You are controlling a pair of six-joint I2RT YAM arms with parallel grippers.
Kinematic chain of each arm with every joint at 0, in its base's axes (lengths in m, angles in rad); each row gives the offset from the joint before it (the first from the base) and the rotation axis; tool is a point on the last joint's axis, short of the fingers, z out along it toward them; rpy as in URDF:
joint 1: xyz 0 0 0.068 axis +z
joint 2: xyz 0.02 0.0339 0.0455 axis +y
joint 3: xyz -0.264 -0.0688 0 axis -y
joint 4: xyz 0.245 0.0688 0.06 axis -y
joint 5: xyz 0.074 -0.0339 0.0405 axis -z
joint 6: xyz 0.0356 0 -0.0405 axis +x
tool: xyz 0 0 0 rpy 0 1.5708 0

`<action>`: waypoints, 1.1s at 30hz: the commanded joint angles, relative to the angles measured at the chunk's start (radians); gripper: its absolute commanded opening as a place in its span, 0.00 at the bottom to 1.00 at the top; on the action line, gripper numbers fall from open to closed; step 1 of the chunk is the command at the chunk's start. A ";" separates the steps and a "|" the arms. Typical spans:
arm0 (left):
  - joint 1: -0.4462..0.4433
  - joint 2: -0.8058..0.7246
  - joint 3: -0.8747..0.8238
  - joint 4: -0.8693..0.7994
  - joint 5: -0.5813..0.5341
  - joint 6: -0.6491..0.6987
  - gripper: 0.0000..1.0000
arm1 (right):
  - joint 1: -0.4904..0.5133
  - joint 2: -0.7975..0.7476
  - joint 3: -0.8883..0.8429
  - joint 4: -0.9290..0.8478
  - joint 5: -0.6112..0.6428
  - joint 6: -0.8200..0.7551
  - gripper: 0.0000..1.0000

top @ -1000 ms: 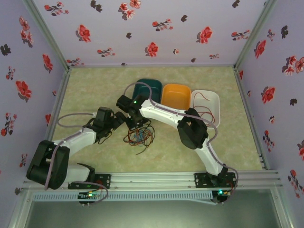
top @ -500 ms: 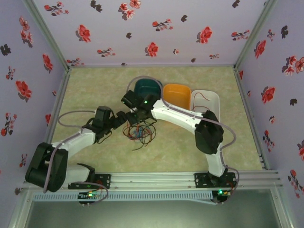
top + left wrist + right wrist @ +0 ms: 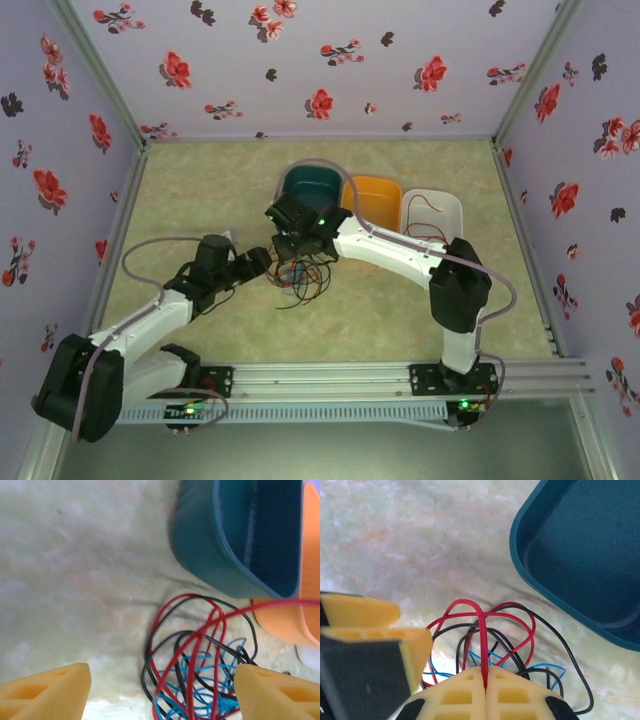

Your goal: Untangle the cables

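Most of the job remains: on the table (image 3: 200, 190), beside the teal tray (image 3: 310, 182), the cables (image 3: 300, 275) lie knotted in one tangle. My left hand (image 3: 161, 690) gapes wide, gripping nothing; my right hand (image 3: 485, 685) pinches one red strand (image 3: 482, 640).

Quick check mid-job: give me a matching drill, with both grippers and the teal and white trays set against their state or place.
1. left gripper
2. right gripper
3. teal tray
4. white tray

A. has a loose red cable inside
B. open
C. leftmost tray
D. shut on red cable

Pairs: 1-B, 2-D, 3-C, 4-A
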 commanded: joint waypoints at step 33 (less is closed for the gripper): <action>-0.065 0.149 0.010 -0.150 -0.238 -0.176 0.01 | -0.084 -0.252 -0.261 0.145 0.132 0.150 0.00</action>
